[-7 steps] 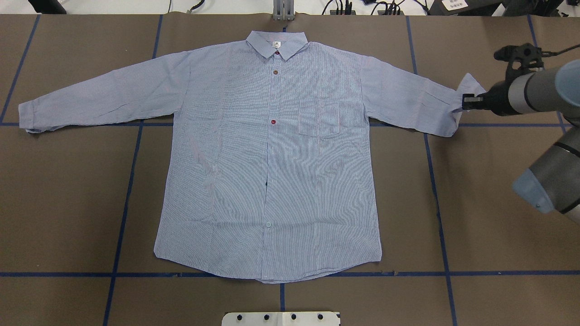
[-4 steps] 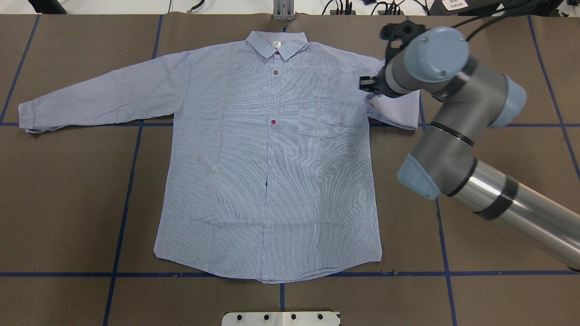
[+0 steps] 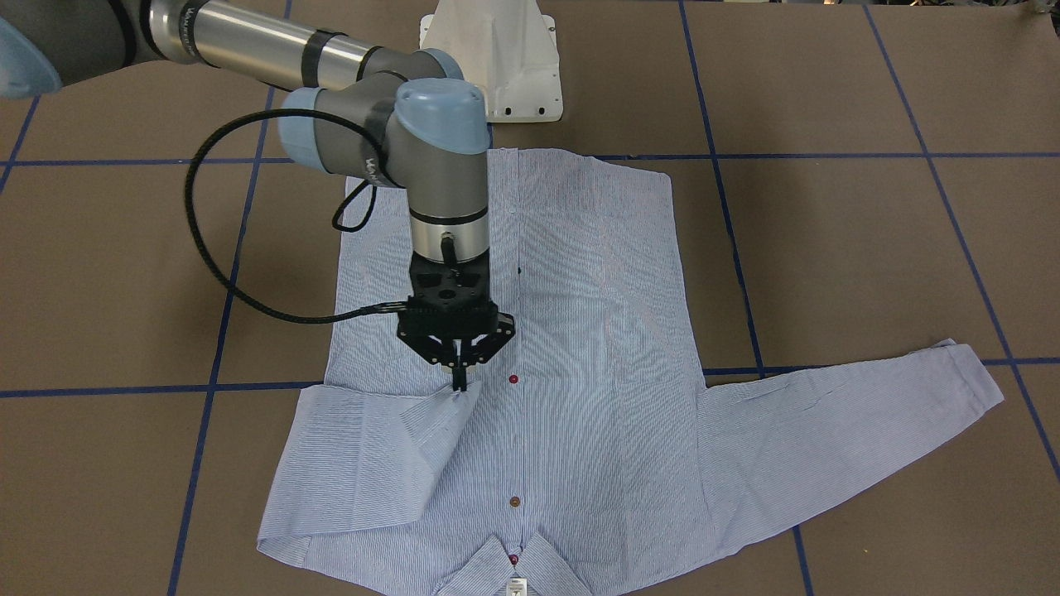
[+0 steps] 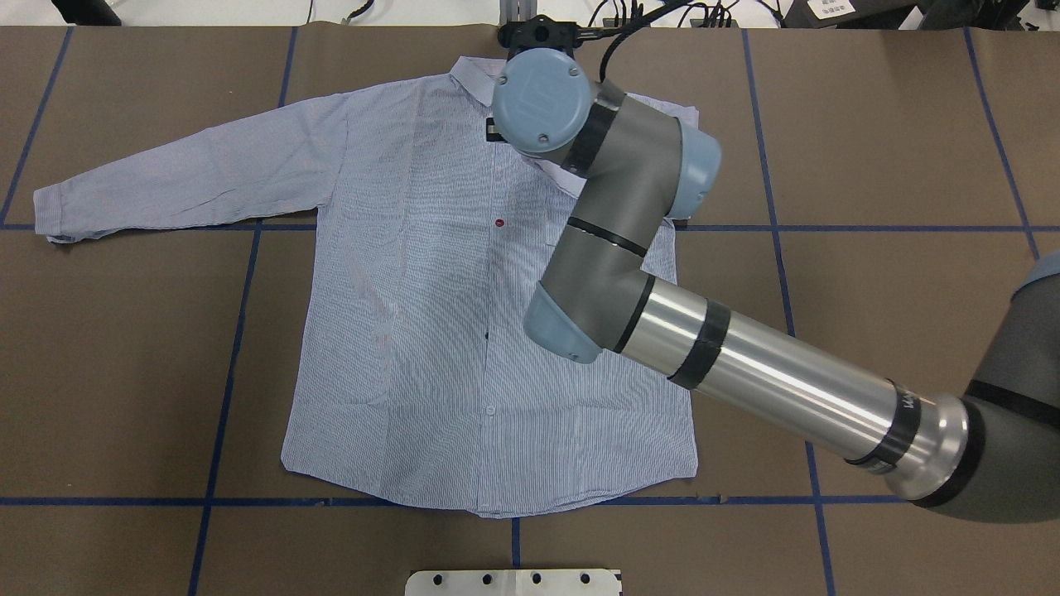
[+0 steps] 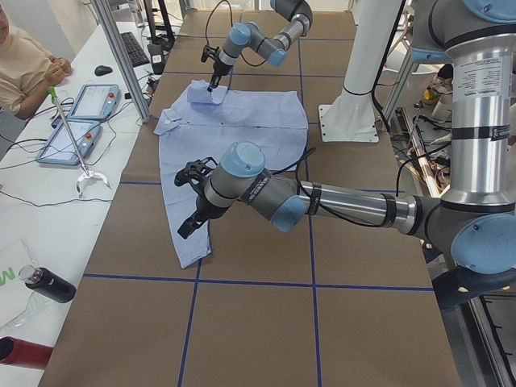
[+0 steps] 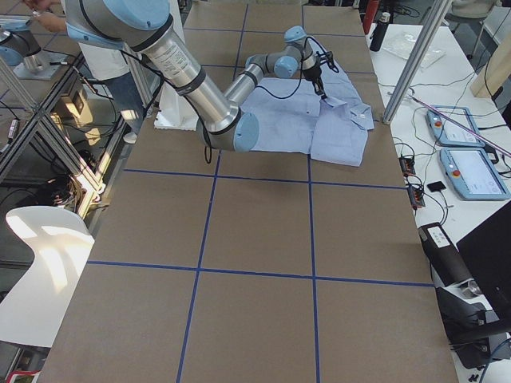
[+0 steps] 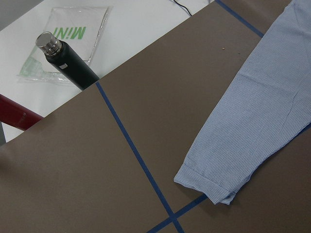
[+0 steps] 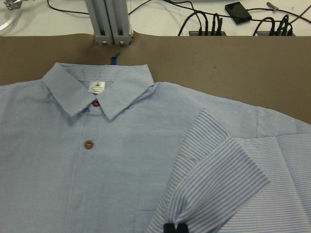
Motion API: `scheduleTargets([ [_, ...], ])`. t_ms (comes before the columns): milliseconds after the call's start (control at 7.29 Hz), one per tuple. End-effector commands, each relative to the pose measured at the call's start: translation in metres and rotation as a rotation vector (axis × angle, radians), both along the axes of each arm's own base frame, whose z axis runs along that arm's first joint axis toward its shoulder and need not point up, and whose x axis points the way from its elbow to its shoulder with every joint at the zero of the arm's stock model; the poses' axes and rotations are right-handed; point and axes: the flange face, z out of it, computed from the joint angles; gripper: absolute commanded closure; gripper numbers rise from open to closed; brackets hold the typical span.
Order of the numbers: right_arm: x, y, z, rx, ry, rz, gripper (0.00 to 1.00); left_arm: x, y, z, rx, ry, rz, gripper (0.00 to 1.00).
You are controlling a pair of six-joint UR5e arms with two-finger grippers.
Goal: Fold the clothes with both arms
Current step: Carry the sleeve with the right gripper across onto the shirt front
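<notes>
The light blue striped shirt [image 4: 414, 290] lies flat and face up on the brown table, collar [image 8: 97, 90] at the far edge. My right gripper [image 3: 458, 382] is shut on the right sleeve's cuff [image 8: 228, 174] and holds it over the button line, just below the collar. The right sleeve [image 3: 364, 455] is folded across the chest. In the overhead view the wrist [image 4: 538, 99] hides the gripper. The left sleeve [image 4: 182, 178] lies stretched out flat. My left gripper [image 5: 189, 224] shows only in the exterior left view, above the left cuff [image 7: 209, 187]; it is open.
The white pedestal base [image 3: 497, 58] stands at the robot's edge of the table. Blue tape lines [image 4: 224, 372] cross the brown cover. A black bottle [image 7: 68, 63] and a red one [image 7: 14, 116] lie beyond the table's far edge, toward the left. An aluminium post [image 8: 109, 19] and cables are behind the collar.
My right gripper has carried the right cuff from the far right across to the shirt's middle near the collar. The right sleeve now lies folded over the chest pocket.
</notes>
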Motion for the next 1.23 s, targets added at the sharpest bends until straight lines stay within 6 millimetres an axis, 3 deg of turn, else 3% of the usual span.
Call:
scheduleTargets([
  [0, -0.074, 0.010, -0.036, 0.041, 0.024, 0.012, 1.00, 0.000, -0.001, 0.009, -0.015, -0.001, 0.001, 0.00],
  [137, -0.094, 0.015, -0.046, 0.033, 0.042, -0.003, 1.00, 0.000, 0.000, 0.009, -0.012, -0.001, 0.001, 0.00],
  [274, -0.112, 0.021, -0.038, 0.020, 0.070, -0.021, 1.00, 0.000, -0.001, 0.015, -0.023, -0.001, 0.001, 0.00],
  [411, -0.128, 0.026, -0.036, 0.008, 0.100, -0.033, 0.21, 0.000, -0.001, 0.019, -0.021, 0.000, 0.000, 0.00],
  [549, -0.142, 0.022, -0.047, 0.008, 0.136, -0.020, 0.01, 0.000, -0.002, 0.027, -0.017, 0.000, 0.000, 0.00],
  [823, -0.147, 0.019, -0.073, 0.007, 0.134, -0.015, 0.01, 0.000, -0.003, 0.035, -0.016, -0.001, -0.002, 0.00],
  [1097, -0.139, 0.017, -0.082, 0.000, 0.102, -0.030, 0.01, 0.000, -0.005, 0.038, -0.012, 0.007, -0.011, 0.00],
])
